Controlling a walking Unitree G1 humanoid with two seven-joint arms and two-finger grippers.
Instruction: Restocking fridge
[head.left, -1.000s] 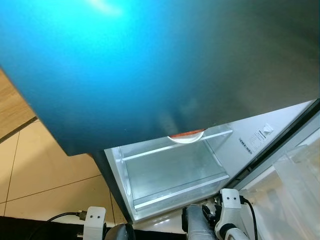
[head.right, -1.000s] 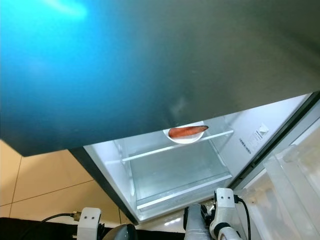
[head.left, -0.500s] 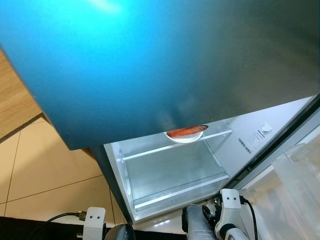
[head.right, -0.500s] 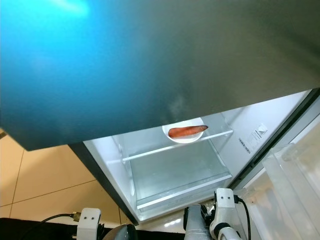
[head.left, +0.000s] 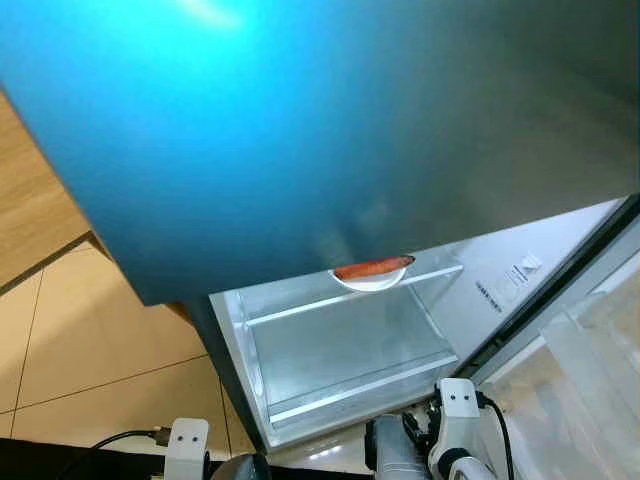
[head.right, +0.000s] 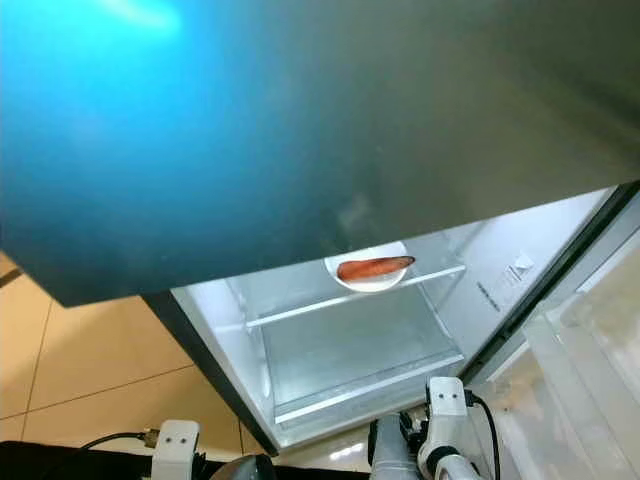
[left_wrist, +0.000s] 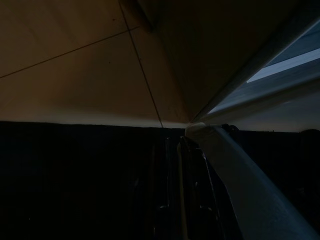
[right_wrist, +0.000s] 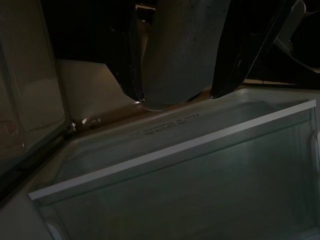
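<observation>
Fridge (head.right: 480, 250) is standing open, interior lit, its dark steel door (head.right: 300, 120) looming overhead. White plate (head.right: 368, 280) is sitting on the glass shelf (head.right: 350, 297), carrying an orange-red carrot (head.right: 373, 267) lying on its side. Clear drawer (head.right: 350, 355) below it is sitting empty.

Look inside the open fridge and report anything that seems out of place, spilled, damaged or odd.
Nothing stands out. A white plate holding one orange-red sausage-like item sits flat on the glass shelf, partly hidden by the fridge door. The clear drawer below looks intact, with no spills visible.
</observation>
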